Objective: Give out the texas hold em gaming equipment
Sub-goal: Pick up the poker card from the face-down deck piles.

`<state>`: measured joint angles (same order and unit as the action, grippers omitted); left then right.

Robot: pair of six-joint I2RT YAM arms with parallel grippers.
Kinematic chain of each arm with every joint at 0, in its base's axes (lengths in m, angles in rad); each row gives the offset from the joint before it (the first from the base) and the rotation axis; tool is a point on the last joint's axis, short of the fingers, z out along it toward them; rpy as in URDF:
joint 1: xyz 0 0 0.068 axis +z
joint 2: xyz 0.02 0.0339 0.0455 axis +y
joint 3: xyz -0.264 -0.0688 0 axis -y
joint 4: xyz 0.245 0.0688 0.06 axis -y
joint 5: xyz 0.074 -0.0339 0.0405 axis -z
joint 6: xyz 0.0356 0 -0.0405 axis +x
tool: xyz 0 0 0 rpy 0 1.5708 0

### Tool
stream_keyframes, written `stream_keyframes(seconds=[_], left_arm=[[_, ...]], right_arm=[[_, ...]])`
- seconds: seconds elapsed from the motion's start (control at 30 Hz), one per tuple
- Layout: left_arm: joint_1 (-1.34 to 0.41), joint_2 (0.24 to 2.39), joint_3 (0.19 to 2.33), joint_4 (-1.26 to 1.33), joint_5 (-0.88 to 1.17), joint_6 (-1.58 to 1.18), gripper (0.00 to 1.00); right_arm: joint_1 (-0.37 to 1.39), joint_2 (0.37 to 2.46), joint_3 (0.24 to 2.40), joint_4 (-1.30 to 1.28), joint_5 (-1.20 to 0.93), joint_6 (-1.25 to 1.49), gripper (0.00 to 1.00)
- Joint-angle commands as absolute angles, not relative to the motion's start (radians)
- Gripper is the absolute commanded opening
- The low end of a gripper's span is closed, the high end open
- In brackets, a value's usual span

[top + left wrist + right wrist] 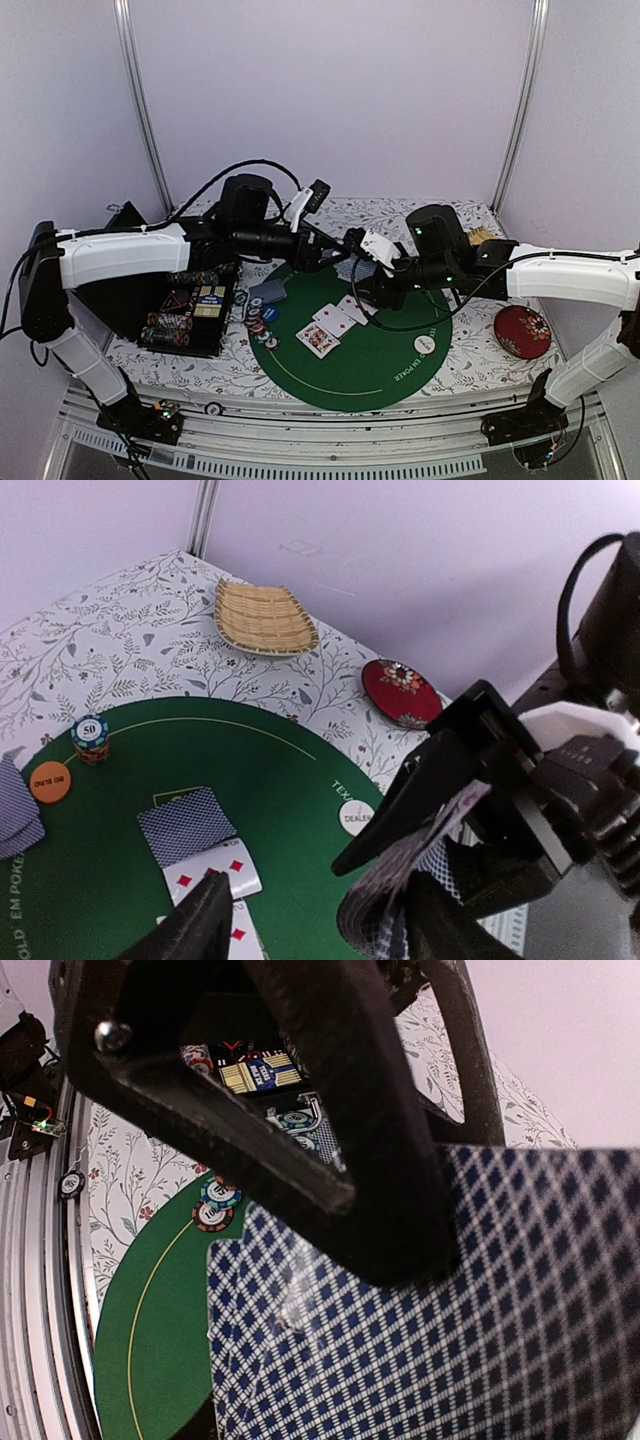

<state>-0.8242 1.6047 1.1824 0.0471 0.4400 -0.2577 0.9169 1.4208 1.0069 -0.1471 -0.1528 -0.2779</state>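
Note:
My right gripper (pixel 367 288) is shut on a thick deck of playing cards (pixel 392 885) and holds it tilted above the green felt mat (pixel 380 370). The deck's blue-checked back (pixel 450 1350) fills the right wrist view under one black finger (pixel 360 1160). My left gripper (pixel 320 930) is open, and the deck's edge sits just inside its right finger (pixel 445 920). On the mat lie face-up cards (pixel 330 325), a face-down card (pixel 187 825), a chip stack (pixel 90 739), an orange disc (pixel 50 777) and a white dealer button (pixel 357 817). More chips (pixel 260 322) sit at the mat's left rim.
A black chip case (pixel 190 310) stands left of the mat. A red round dish (pixel 522 331) lies at the right. A wicker tray (pixel 265 620) rests at the back right. Both arms cross over the mat's far half, close together.

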Motion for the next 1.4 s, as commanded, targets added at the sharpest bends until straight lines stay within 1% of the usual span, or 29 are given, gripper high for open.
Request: stream_keyframes(seconds=[0.0, 0.1, 0.13, 0.2, 0.37, 0.67, 0.97, 1.1, 1.23, 1.37], left_arm=[[-0.837, 1.603, 1.222, 0.015, 0.424, -0.231, 0.50], [-0.837, 1.576, 1.208, 0.012, 0.396, -0.224, 0.25], [-0.836, 1.567, 1.202, 0.013, 0.388, -0.224, 0.20], [-0.838, 1.552, 1.189, 0.018, 0.395, -0.222, 0.13], [-0.839, 1.536, 1.175, 0.020, 0.440, -0.222, 0.00], [-0.828, 1.484, 1.152, 0.017, 0.415, -0.220, 0.00], [-0.754, 1.412, 1.094, 0.149, 0.444, -0.354, 0.00], [-0.683, 1.393, 1.069, 0.236, 0.439, -0.437, 0.00], [-0.618, 1.471, 1.087, 0.264, 0.376, -0.512, 0.00], [-0.609, 1.681, 1.197, 0.255, 0.421, -0.579, 0.00]], right_arm=[[0.924, 1.424, 1.033, -0.123, -0.157, -0.287, 0.44], [0.924, 1.413, 1.024, -0.120, -0.152, -0.287, 0.44], [0.924, 1.410, 1.022, -0.119, -0.151, -0.286, 0.44], [0.925, 1.403, 1.017, -0.117, -0.144, -0.287, 0.44], [0.924, 1.393, 1.014, -0.120, -0.125, -0.290, 0.44], [0.919, 1.374, 0.998, -0.126, -0.095, -0.290, 0.44], [0.854, 1.347, 0.956, -0.119, -0.103, -0.268, 0.44], [0.803, 1.333, 0.933, -0.124, -0.085, -0.241, 0.43], [0.757, 1.313, 0.928, -0.159, -0.042, -0.223, 0.44], [0.699, 1.279, 0.919, -0.202, -0.015, -0.207, 0.44]])
